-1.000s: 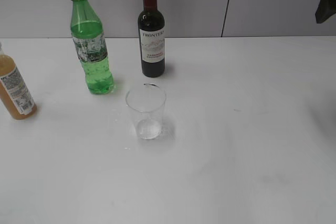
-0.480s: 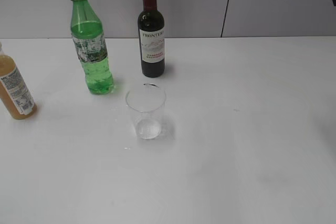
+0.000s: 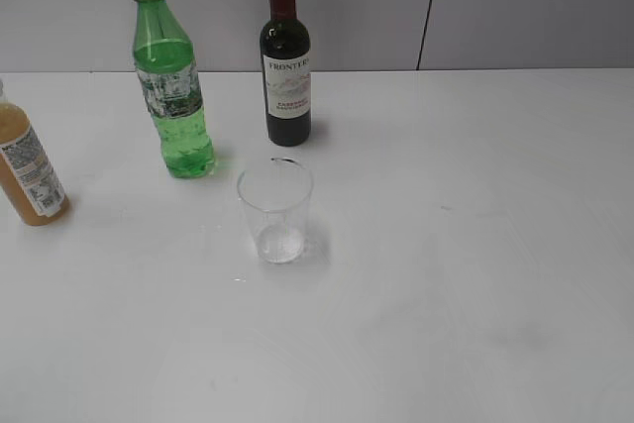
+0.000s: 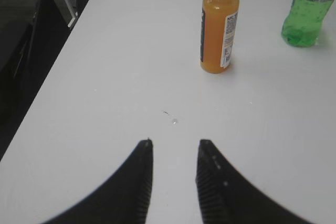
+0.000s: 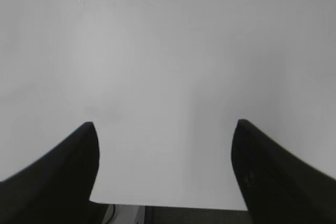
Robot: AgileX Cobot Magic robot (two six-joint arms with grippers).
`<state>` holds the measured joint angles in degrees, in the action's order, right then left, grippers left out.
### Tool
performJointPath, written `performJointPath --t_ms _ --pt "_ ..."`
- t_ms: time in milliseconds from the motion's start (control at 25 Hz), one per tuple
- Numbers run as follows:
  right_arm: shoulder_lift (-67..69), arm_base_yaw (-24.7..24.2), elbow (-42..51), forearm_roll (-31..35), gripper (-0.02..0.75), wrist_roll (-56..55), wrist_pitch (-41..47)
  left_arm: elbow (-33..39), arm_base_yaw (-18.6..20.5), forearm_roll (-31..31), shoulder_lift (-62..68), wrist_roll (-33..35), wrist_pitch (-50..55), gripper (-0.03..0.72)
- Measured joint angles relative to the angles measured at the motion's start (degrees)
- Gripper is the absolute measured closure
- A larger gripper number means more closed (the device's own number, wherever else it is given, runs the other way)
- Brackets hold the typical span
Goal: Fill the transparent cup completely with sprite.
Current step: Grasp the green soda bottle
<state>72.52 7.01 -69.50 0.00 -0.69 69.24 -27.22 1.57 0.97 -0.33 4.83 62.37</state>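
The transparent cup (image 3: pixel 275 210) stands upright on the white table, left of centre, with only a trace of liquid at its base. The capped green sprite bottle (image 3: pixel 170 81) stands behind it to the left; its lower part also shows in the left wrist view (image 4: pixel 310 9). My left gripper (image 4: pixel 175 148) hovers open over bare table, well short of the bottles, with nothing between its fingers. My right gripper (image 5: pixel 165 124) is wide open above the table's edge, holding nothing. Neither gripper appears in the exterior view.
A dark wine bottle with a red cap (image 3: pixel 285 56) stands behind the cup. An orange juice bottle (image 3: pixel 25 170) stands at the left edge, also seen in the left wrist view (image 4: pixel 218 27). A few droplets (image 4: pixel 174 120) lie on the table. Dark chairs (image 4: pixel 31 40) sit beyond the table's left edge.
The dark right arm at the exterior view's upper right corner has withdrawn out of frame. The cup and bottles have not moved.
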Motion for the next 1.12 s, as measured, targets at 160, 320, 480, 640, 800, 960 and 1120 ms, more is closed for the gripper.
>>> performJointPath --t_ms 160,320,480,640,800,960,1120 --pt "-6.5 0.0 7.9 0.0 0.146 0.7 0.0 0.0 0.0 0.0 0.0 0.0 0.0 0.456" --pt "-13.7 0.0 15.4 0.0 0.146 0.7 -0.2 0.0 0.0 0.0 0.0 0.0 0.0 0.456" --pt "-21.5 0.0 21.8 0.0 0.146 1.0 -1.8 0.0 0.0 0.0 0.0 0.0 0.0 0.456" --pt "-29.3 0.0 28.4 0.0 0.146 1.0 -4.4 0.0 0.0 0.0 0.0 0.0 0.0 0.456" --pt "-37.8 0.0 33.9 0.0 0.146 1.0 -5.4 0.0 0.0 0.0 0.0 0.0 0.0 0.456" --pt "-45.7 0.0 38.1 0.0 0.146 1.0 -6.5 0.0 0.0 0.0 0.0 0.0 0.0 0.456" --pt "-53.4 0.0 40.5 0.0 0.146 1.0 -8.8 0.0 0.0 0.0 0.0 0.0 0.0 0.456"
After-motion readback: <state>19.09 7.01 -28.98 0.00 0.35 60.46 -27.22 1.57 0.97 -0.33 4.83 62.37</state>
